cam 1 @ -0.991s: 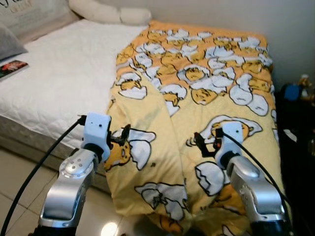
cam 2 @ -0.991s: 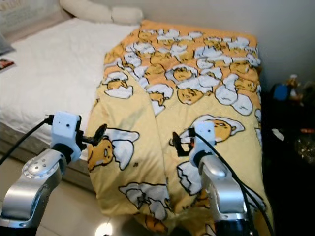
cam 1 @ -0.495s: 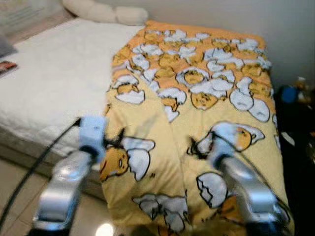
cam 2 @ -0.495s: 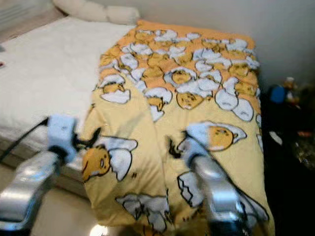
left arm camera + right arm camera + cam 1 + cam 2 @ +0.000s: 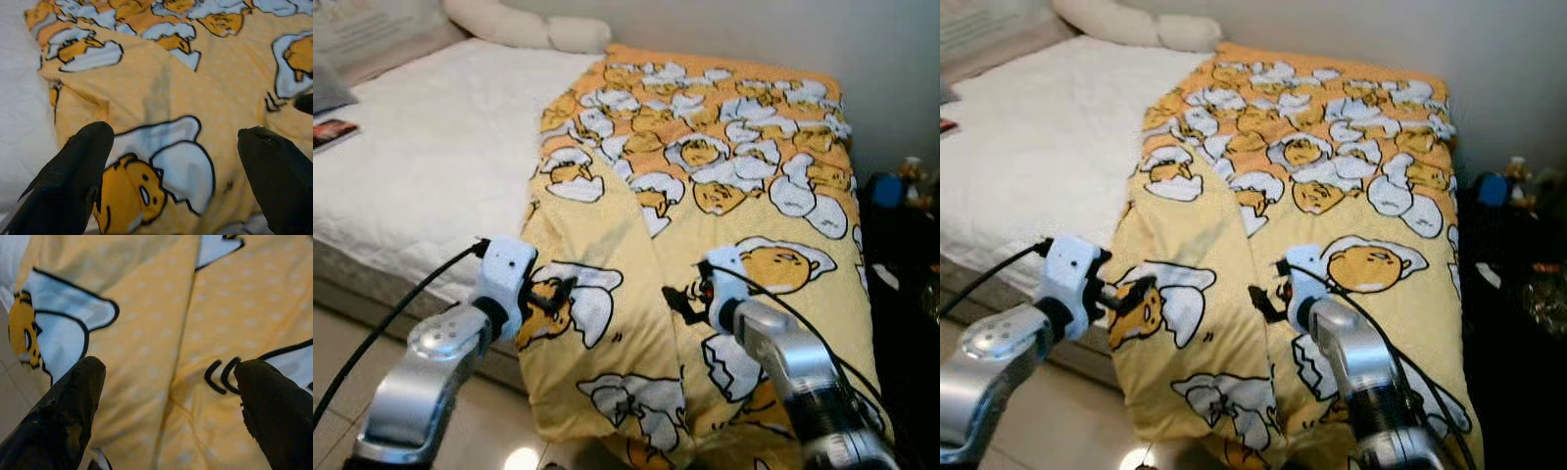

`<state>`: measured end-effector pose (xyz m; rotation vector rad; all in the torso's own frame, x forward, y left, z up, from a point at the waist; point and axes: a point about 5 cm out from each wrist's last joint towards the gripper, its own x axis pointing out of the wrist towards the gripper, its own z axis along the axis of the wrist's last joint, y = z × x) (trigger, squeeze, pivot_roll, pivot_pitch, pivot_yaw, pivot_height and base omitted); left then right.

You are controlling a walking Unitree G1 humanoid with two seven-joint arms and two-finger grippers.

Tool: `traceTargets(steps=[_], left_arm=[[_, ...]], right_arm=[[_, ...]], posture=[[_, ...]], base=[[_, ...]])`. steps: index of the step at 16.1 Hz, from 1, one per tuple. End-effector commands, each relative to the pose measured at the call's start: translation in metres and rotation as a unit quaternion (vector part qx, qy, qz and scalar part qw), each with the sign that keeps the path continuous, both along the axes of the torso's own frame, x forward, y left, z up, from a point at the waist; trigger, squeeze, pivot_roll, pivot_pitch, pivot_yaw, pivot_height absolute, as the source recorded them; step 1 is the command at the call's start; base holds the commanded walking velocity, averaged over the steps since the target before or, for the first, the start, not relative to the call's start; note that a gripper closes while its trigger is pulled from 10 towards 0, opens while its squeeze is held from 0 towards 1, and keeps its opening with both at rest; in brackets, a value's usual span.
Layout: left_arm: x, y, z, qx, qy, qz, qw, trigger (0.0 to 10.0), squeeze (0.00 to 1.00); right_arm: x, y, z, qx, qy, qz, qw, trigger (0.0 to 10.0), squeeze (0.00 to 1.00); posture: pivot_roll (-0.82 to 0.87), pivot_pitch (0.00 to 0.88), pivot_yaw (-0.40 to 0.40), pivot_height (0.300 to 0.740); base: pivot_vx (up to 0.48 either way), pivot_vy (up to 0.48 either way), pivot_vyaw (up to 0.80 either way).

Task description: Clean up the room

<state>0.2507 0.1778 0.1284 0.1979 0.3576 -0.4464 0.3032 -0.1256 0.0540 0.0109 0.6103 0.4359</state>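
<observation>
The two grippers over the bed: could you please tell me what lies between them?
Between the left gripper and the right gripper lies only the yellow egg-print blanket, with a raised fold running down it, seen in the left eye view.

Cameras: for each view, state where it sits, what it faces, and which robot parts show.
Head eye views: look down at the yellow blanket on the bed; both arms, left tool and right tool, show.
Left wrist view: looks along its open black fingers at the blanket.
Right wrist view: the same, fingers open.
All share the egg print.

Yellow blanket [image 5: 705, 176] on white bed [image 5: 431, 166]
</observation>
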Motion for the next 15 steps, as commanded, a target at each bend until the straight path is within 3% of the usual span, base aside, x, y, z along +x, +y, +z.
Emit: traceTargets(steps=[1,4,8,9,10,12,15], left_arm=[[-0.004,0.002,0.003,-0.002,0.014,-0.023,1.0,10.0,0.83],[-0.011,0.004,0.004,0.005,0.033,-0.061,0.998,10.0,0.83],[-0.011,0.012,0.011,0.018,0.039,-0.065,0.997,10.0,0.83],[-0.013,0.013,0.011,0.021,0.045,-0.069,0.996,10.0,0.83],[-0.014,0.013,0.01,0.025,0.05,-0.072,0.996,10.0,0.83],[-0.015,0.01,0.008,0.025,0.055,-0.076,0.995,10.0,0.83],[-0.017,0.007,0.007,0.026,0.062,-0.082,0.994,10.0,0.83]], right_arm=[[0.005,-0.002,-0.004,0.009,0.022,0.007,1.0,10.0,1.0],[0.014,0.007,-0.011,-0.007,0.045,0.025,0.999,10.0,1.0],[0.019,0.028,-0.02,-0.01,0.067,0.024,0.997,10.0,1.0],[0.017,0.035,-0.025,-0.023,0.073,0.034,0.996,10.0,0.94],[0.016,0.036,-0.028,-0.038,0.072,0.032,0.996,10.0,0.0],[0.016,0.033,-0.032,-0.053,0.068,0.012,0.996,10.0,0.0],[0.012,0.029,-0.039,-0.022,0.092,-0.031,0.995,10.0,0.0]], posture=[[-0.05,0.0,-0.007,0.74],[-0.05,0.0,-0.002,0.74],[-0.03,0.0,0.0,0.74],[-0.03,0.0,0.003,0.74],[-0.03,0.0,0.003,0.74],[-0.03,0.0,0.008,0.74],[-0.03,0.025,0.015,0.74]], base=[[0.0,0.0,0.0],[0.0,0.0,0.0],[0.0,0.0,0.0],[0.0,0.0,0.0],[0.0,0.0,0.0],[0.0,0.0,0.0],[0.0,0.0,0.0]])
